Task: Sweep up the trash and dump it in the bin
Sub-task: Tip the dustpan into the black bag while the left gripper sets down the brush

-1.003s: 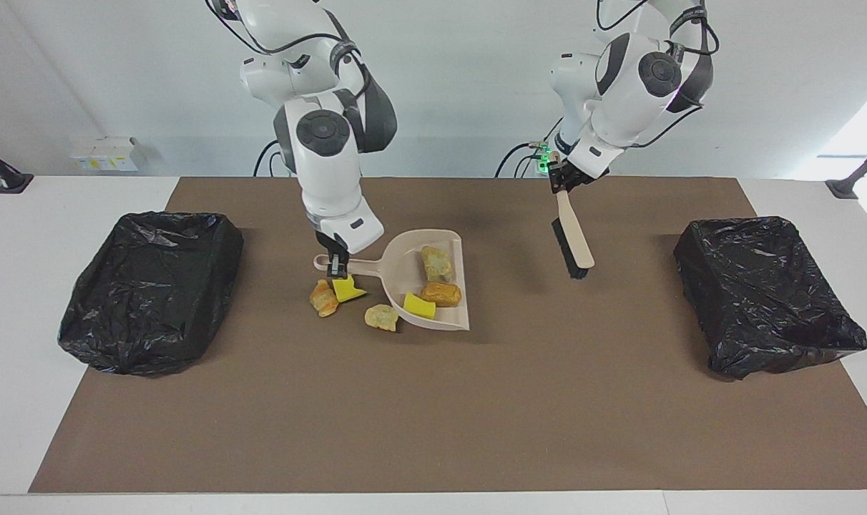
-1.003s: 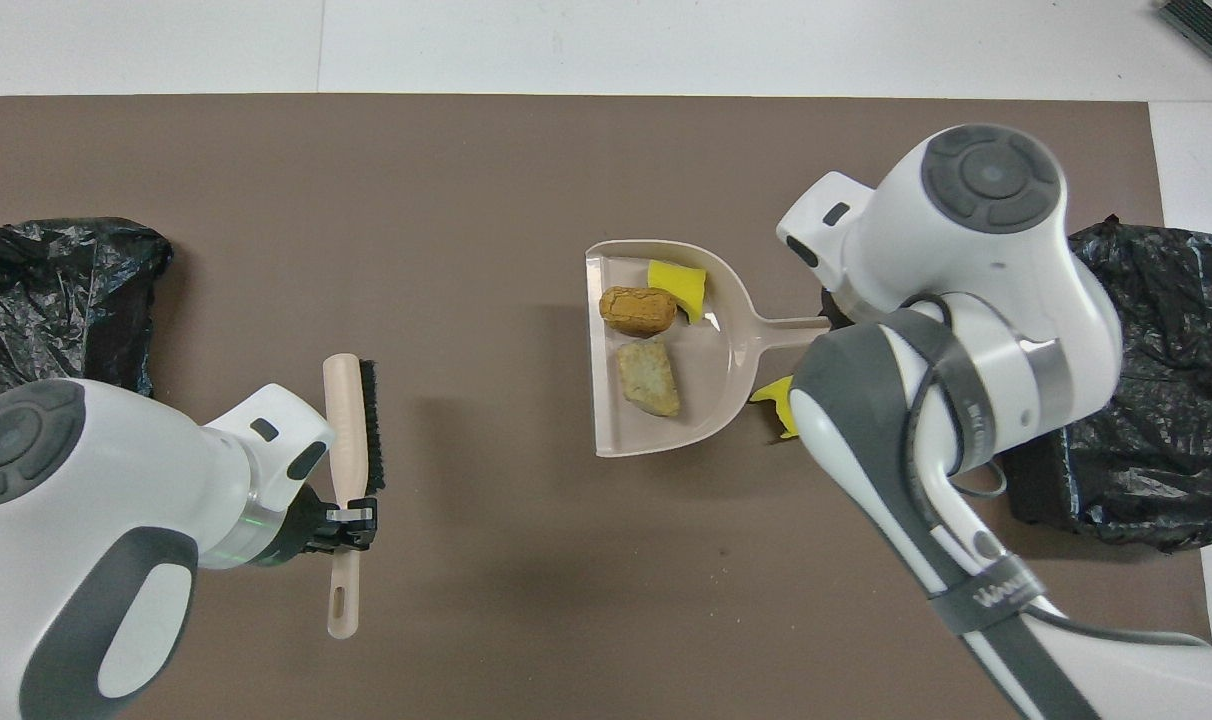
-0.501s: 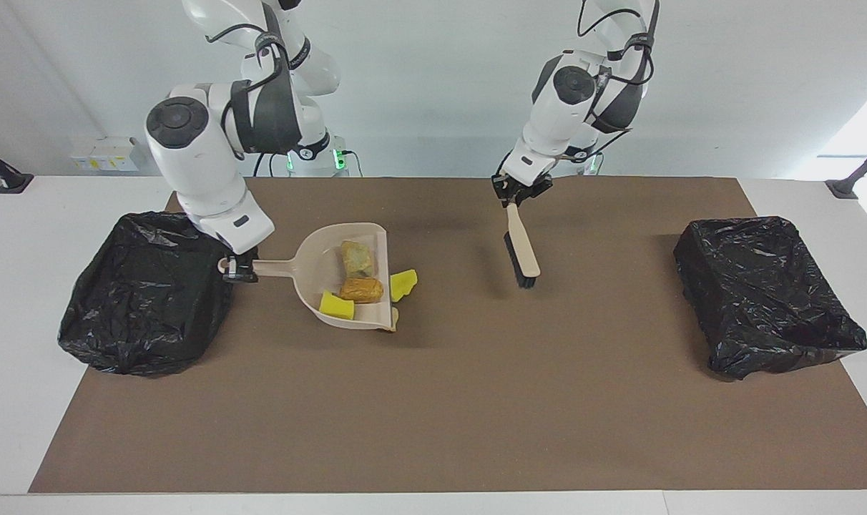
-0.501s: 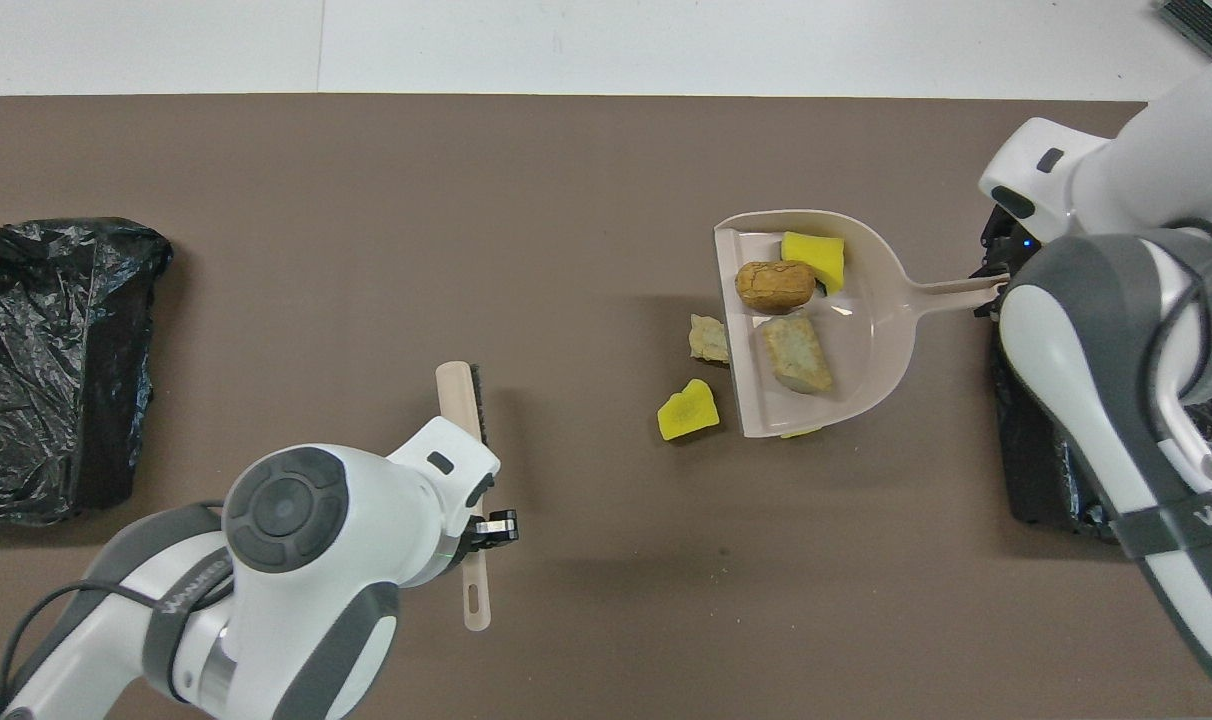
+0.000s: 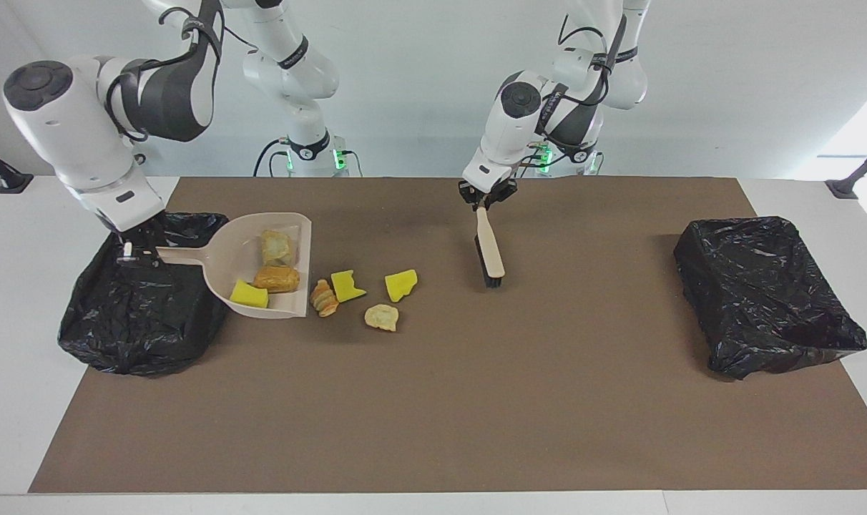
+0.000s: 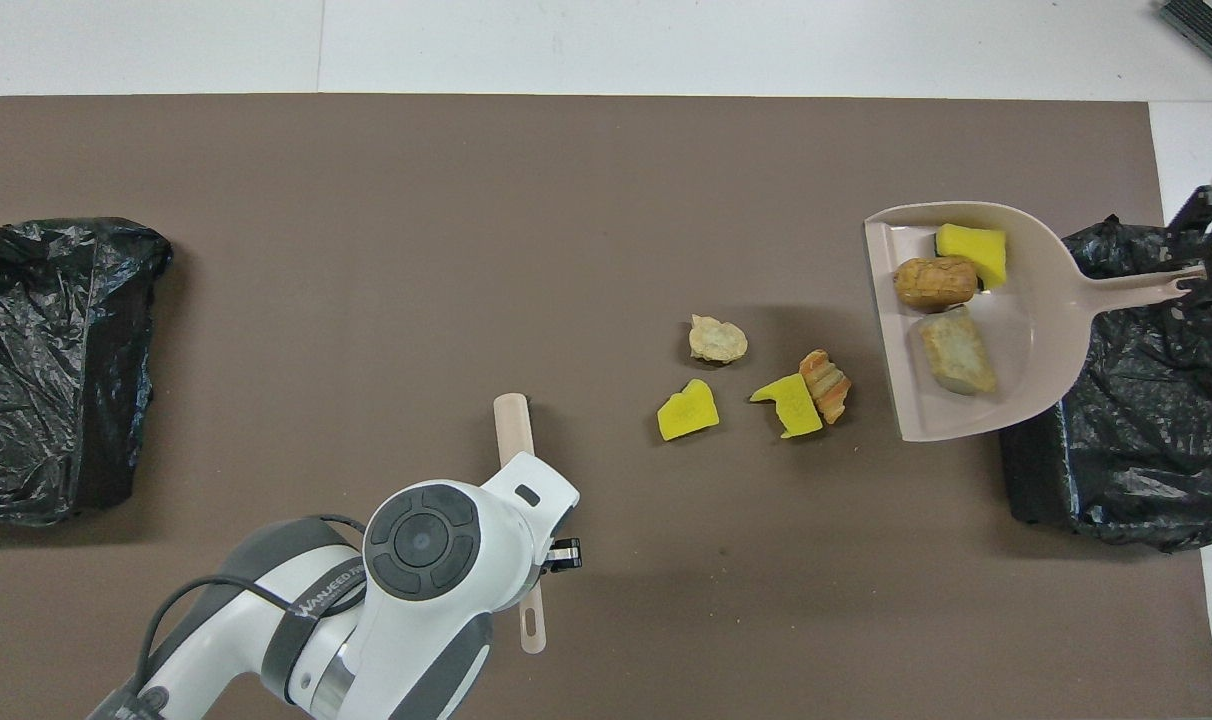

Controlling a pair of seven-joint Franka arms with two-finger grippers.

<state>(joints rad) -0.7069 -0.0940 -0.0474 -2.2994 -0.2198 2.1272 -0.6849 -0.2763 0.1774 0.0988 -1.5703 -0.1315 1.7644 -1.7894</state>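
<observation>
My right gripper (image 5: pixel 127 250) is shut on the handle of the beige dustpan (image 5: pixel 226 261), held over the black bin (image 5: pixel 147 300) at the right arm's end. The pan holds three trash scraps: a greenish-tan lump (image 5: pixel 277 247), an orange lump (image 5: pixel 276 279) and a yellow chunk (image 5: pixel 249 293). Several more scraps lie on the mat beside the pan: a tan-orange lump (image 5: pixel 324 297), two yellow chunks (image 5: pixel 346 286) (image 5: pixel 400 285) and a pale lump (image 5: pixel 381 317). My left gripper (image 5: pixel 482 205) is shut on the brush (image 5: pixel 489 250), bristles near the mat beside the scraps.
A second black bin (image 5: pixel 766 293) sits at the left arm's end of the brown mat (image 5: pixel 433 400). In the overhead view the dustpan (image 6: pixel 1041 320) overlaps the bin (image 6: pixel 1146 420), and the left arm hides much of the brush (image 6: pixel 513 430).
My right gripper has carried the dustpan with three scraps toward the bin at its end, uncovering the scraps on the mat. My left gripper has moved the brush toward those scraps.
</observation>
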